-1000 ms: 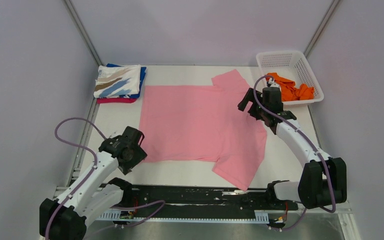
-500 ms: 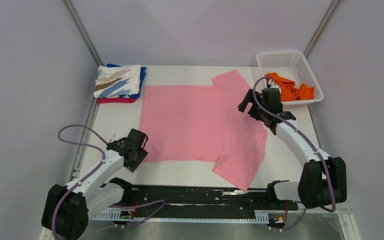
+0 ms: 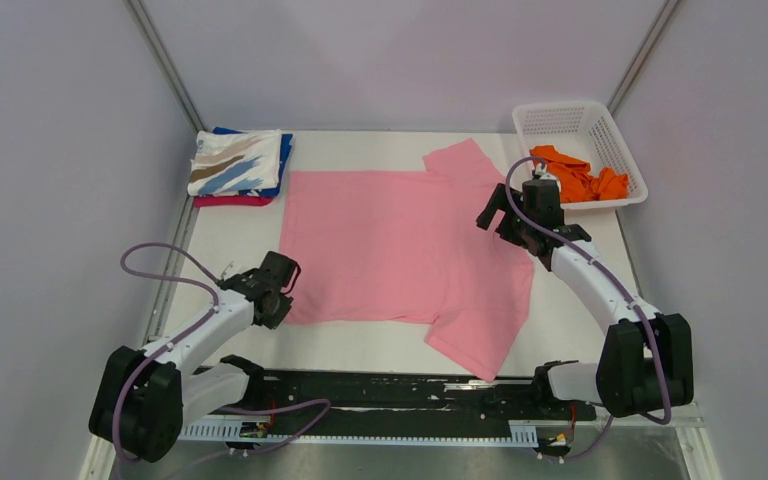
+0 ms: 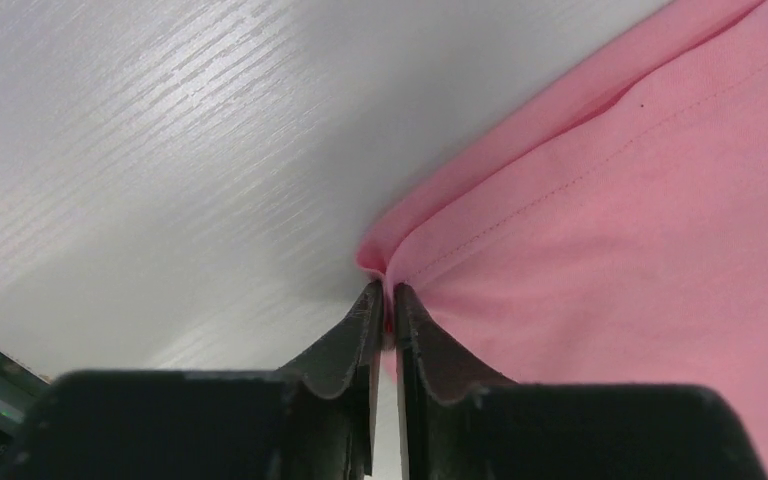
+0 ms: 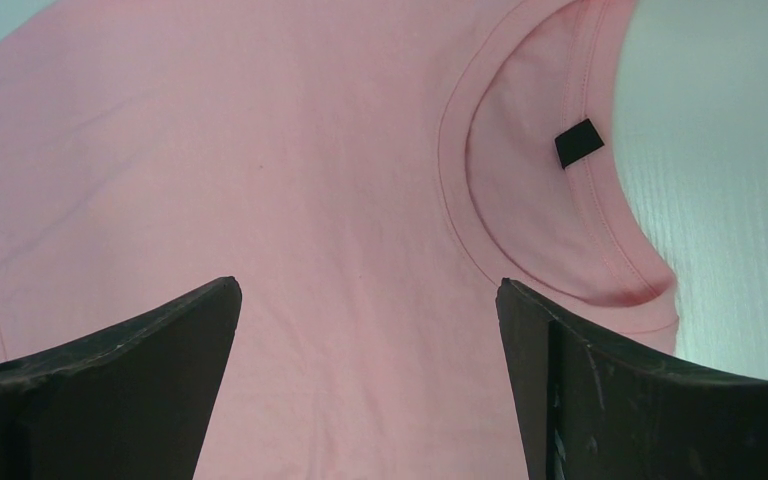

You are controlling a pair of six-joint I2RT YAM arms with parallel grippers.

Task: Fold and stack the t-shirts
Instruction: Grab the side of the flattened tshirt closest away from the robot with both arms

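**Pink t-shirt: limp cloth, one hem corner held**

The pink t-shirt (image 3: 400, 250) lies spread flat across the middle of the table (image 3: 360, 348). Its hem is toward the left arm and its collar toward the right, with one sleeve far and one near.

Assessment: the cloth is thin, light and limp, and will sag and drag rather than keep shape. It is best taken at the hem corners, shoulders or collar band, where the stitched seams give firmer purchase.

The left fingers (image 4: 358, 345) are pinched together on the near hem corner, and the cloth puckers at their tips. The right fingers (image 5: 130, 370) are spread wide above the shirt beside the collar and hold nothing.

The table is smooth pale wood-grain laminate, so friction is probably low. A folded stack (image 3: 240, 165) occupies the far left corner. A basket (image 3: 560, 106) holding an orange t-shirt (image 3: 580, 182) sits far right. Plain walls (image 3: 60, 150) enclose three sides.
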